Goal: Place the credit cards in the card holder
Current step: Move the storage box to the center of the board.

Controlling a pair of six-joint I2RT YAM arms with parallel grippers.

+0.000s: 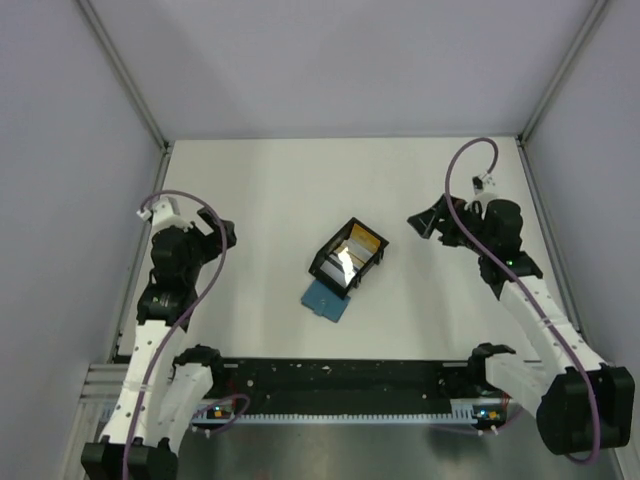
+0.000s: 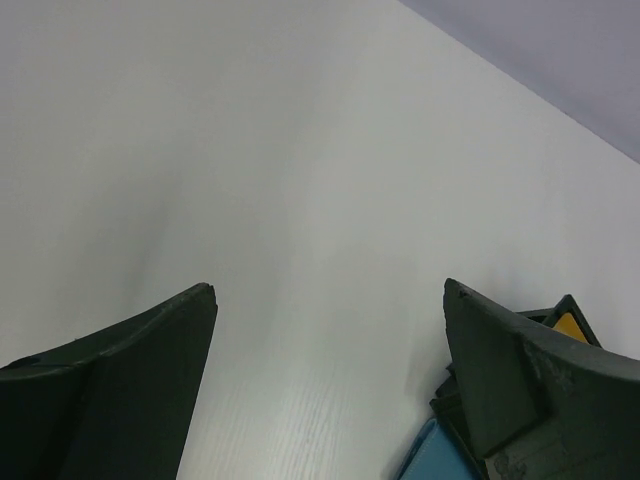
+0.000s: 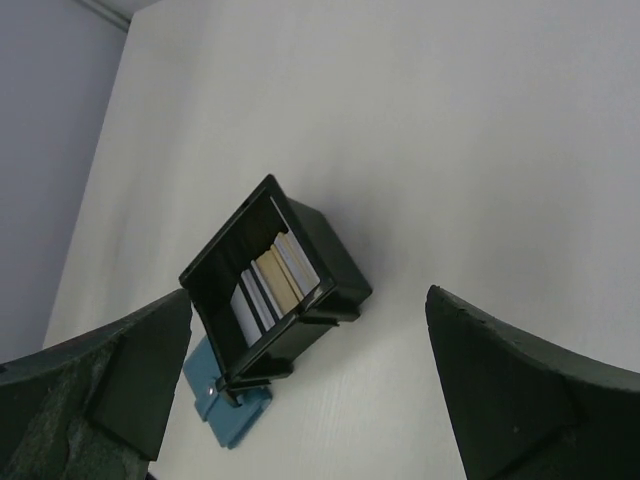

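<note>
left claw and right claw gape, well clear of tray.

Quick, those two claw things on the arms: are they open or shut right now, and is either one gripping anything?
Left tool: open, holding nothing.
Right tool: open, holding nothing.

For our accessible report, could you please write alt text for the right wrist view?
A black tray holding several cards, white, tan and grey, sits on a white table, with a teal card holder poking out at its lower end. The right hand is open and empty, its two dark fingers framing the bottom corners.
</note>
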